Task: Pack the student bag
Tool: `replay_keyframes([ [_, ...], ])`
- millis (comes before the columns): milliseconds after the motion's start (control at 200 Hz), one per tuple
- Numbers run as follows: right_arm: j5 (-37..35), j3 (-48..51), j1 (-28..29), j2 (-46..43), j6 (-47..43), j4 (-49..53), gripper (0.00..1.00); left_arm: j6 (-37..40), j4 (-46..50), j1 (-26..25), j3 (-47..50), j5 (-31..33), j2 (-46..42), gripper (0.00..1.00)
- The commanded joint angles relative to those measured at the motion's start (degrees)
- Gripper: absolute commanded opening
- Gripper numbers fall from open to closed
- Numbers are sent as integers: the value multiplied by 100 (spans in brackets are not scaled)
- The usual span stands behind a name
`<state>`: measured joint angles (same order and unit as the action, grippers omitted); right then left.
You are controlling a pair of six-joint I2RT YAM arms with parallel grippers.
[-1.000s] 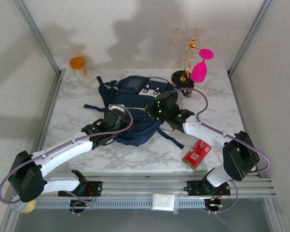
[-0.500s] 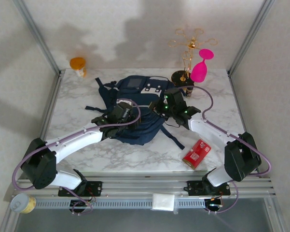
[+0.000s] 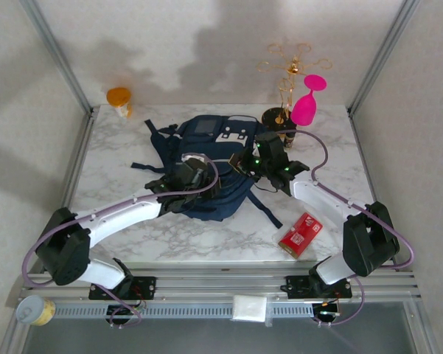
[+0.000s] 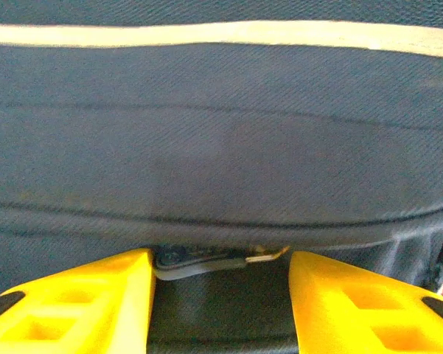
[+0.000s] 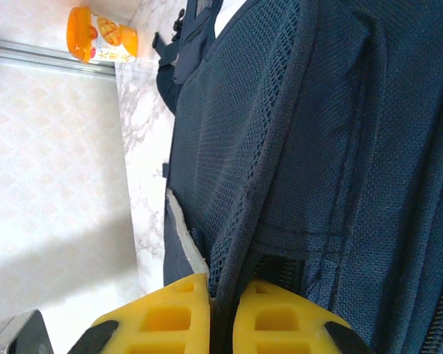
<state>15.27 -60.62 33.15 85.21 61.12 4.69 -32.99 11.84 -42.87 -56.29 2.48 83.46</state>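
Plainly, the orange cup (image 5: 103, 33) near the student bag (image 5: 295, 147) bears blurred characters.

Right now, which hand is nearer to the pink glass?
Right. The right hand pinches the student bag in front of the pink glass; the left hand is farther left, at the bag's front.

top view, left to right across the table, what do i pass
orange cup → bag → pink glass

High rear view; wrist cameras against bag (image 3: 206, 140)
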Motion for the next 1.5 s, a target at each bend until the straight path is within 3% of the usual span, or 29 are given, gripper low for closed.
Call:
replay_keyframes([
  [0, 56, -101, -89, -184, 22, -742, 0, 300, 406, -72, -661, 563, 363, 49],
  [280, 112, -55, -117, -174, -21, -791, 0, 696, 134, -72, -391, 728, 315, 49],
  [446, 161, -24, -121, -136, -17, -847, 0, 1355, -291, -120, -351, 686, 228, 45],
  [601, 170, -12, -149, -158, -65, -746, 0, 1868, -225, -116, -213, 972, 14, 48],
  [761, 234, -55, -150, -138, -27, -840, 0, 2268, -155, -116, -329, 774, 47, 58],
  [806, 264, -41, -149, -121, -4, -870, 0, 2384, -330, -125, -328, 552, 105, 53],
  [866, 266, -33, -150, -98, 13, -899, 0, 2437, -585, -125, -306, 282, 205, 34],
  [901, 275, -36, -150, -101, 14, -899, 0, 2491, -652, -140, -318, 114, 262, 28],
  [1206, 344, -50, -168, -118, -64, -806, 0, 2329, -785, -169, -135, 581, 136, 15],
  [1337, 382, -73, -250, -183, -106, -674, 0, 2185, -800, -160, 144, 875, -224, 1],
  [1497, 677, -64, -509, -285, -165, -580, 0, 2113, -642, -54, 391, 986, -541, 0],
])
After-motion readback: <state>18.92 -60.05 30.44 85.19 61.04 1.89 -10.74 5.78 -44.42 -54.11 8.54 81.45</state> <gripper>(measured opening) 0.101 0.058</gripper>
